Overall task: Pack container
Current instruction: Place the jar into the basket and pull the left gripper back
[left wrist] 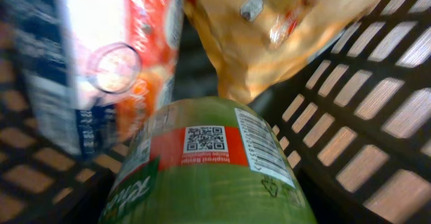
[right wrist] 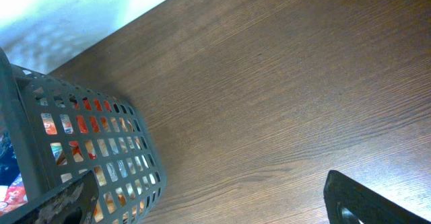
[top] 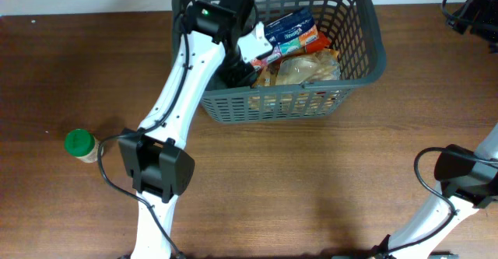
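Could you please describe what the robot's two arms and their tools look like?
Both the left arm and right arm have white tubular links joined by boxy black joint housings, with thin black cables looping beside them. A small green light glows on the left arm's black wrist block. The right tool has black fingers.

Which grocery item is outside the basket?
The green-lidded jar, alone on the table at the overhead view's left; the blue-and-red packet and the clear bag lie inside the basket.

Overhead top-down; left wrist close inside container (top: 272, 103); right wrist outside its wall.
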You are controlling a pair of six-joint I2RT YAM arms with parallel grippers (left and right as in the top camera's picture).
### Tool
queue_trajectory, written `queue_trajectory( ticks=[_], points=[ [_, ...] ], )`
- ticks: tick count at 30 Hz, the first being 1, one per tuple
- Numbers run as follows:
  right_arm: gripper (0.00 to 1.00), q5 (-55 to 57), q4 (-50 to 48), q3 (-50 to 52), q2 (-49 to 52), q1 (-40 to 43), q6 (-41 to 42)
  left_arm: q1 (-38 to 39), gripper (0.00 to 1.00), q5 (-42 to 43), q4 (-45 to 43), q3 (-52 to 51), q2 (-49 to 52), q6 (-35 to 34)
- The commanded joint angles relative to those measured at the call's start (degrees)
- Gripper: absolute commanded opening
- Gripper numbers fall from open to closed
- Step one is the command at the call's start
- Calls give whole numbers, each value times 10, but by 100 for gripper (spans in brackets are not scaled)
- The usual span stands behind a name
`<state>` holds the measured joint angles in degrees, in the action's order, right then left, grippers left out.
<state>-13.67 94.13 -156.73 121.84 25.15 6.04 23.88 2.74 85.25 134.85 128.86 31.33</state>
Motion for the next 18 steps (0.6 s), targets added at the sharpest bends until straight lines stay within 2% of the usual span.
queue_trajectory(
  ticks=[1,9,10,12,13,14,15,16,18],
  points=[
    [99,-9,0,0,4,4,4,-12,2,-12,-28,-71,-22,17],
    [99,-9,0,0,4,4,4,-27,2,-12,-110,-206,-22,17],
    [99,-9,0,0,4,4,4,-27,4,-12,-116,-215,-22,17],
    [99,-9,0,0,4,4,4,-27,40,-13,-122,-214,-23,17],
    [99,-9,0,0,4,4,4,-27,45,-17,-122,-206,-23,15],
    [99,-9,0,0,4,4,4,-27,58,-21,-120,-197,-23,9],
    [99,-9,0,0,4,4,4,-27,82,-28,-112,-183,-23,2],
    [99,-9,0,0,4,4,4,-27,99,-37,-93,-155,-23,-7],
    [99,-9,0,0,4,4,4,-27,99,-41,-43,-79,-23,-17]
  ],
)
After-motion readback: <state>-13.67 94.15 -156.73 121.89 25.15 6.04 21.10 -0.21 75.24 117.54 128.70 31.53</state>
